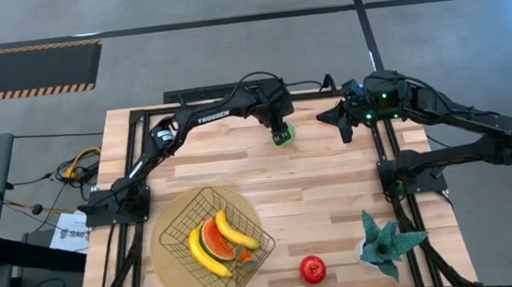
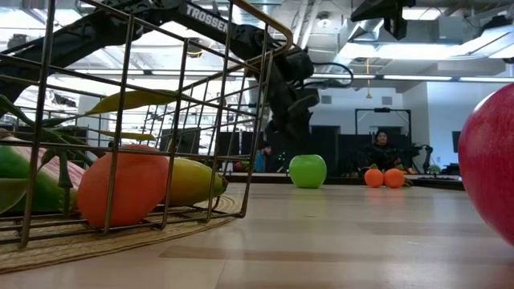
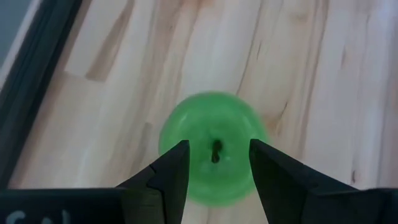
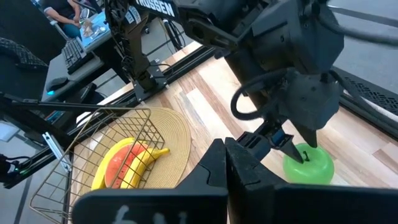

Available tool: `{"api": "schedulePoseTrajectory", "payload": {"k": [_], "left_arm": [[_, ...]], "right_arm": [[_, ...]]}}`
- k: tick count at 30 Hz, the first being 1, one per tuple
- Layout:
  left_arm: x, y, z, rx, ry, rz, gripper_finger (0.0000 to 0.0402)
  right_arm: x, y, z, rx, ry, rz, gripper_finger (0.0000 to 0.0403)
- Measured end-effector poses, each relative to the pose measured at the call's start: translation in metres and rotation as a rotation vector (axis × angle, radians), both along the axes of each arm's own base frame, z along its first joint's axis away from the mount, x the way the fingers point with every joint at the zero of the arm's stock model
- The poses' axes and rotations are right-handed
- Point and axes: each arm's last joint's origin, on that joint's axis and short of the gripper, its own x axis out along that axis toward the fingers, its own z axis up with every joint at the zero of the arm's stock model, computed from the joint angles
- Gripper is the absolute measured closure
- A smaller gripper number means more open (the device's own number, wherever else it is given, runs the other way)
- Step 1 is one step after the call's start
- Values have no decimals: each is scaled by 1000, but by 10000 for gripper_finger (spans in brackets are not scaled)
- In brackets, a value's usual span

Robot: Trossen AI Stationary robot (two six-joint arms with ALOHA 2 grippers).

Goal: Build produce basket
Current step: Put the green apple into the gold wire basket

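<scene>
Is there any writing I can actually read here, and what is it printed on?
"TROSSEN": white letters on the left arm, clearest in the low view.
White marks at the edge of the left wrist view: cut off, unreadable.
Paper sheet beside the table: print too small to read.
Nothing readable on the produce or basket.

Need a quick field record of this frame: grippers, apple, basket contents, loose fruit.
left gripper: open, above the green apple, not gripping
right gripper: shut, parked at the far right of the table
basket: on the tan disc; holds two bananas, a red-orange wedge
loose: red fruit near front edge
</scene>
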Motion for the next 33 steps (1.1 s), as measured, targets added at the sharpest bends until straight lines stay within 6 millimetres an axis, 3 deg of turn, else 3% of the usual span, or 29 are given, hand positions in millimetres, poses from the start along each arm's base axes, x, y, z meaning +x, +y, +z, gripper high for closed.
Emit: {"api": "schedulePoseTrajectory", "payload": {"k": [19,24,31,33], "left_arm": [[1,1,-3,-1,-17,31,253],[1,1,-3,-14,-20,39,298],[8,0,-20,-91,-32,-5,389],[6,-1,-21,-109,-12,0,395]], "right_arm": [[0,0,0,3,-1,-1,400],[0,0,0,3,-1,-1,399],[0,0,0,15,-2,-6,399],[0,0,0,18,-2,-6,399]]}}
